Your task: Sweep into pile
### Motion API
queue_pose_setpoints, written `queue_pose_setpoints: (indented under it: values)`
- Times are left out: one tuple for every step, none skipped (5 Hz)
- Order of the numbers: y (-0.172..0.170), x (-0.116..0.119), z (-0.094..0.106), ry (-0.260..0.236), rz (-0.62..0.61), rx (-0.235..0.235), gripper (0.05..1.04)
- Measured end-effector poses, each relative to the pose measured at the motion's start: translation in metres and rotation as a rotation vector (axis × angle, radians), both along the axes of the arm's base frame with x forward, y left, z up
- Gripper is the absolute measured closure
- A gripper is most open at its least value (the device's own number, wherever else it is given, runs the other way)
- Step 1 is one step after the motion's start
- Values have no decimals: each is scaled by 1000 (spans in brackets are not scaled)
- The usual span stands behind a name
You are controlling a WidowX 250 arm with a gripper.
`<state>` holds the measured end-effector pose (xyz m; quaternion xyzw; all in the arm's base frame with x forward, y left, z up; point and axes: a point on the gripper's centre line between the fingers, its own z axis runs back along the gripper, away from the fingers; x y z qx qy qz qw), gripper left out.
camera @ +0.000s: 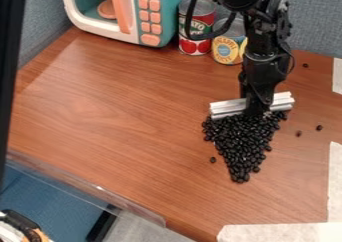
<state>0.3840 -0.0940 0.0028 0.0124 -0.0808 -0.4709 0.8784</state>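
Count: one gripper (258, 109), narrow on one pale ridged bar (228, 107); one bean pile (242, 137); four stray beans, one left of the pile (212, 160), two right, one far right. Two cans (196, 32), one toy microwave (165, 26), all at the far side. Pile, right of centre: dark, glossy, wedge-shaped, broad at its far end along the bar, tapering to a near tip, heaped densely, edges ragged.
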Motion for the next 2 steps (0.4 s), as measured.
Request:
queue_pose_setpoints:
  values:
    - [2,-3,0,-11,-31,19,717]
    - [3,-1,3,-13,-30,29,717]
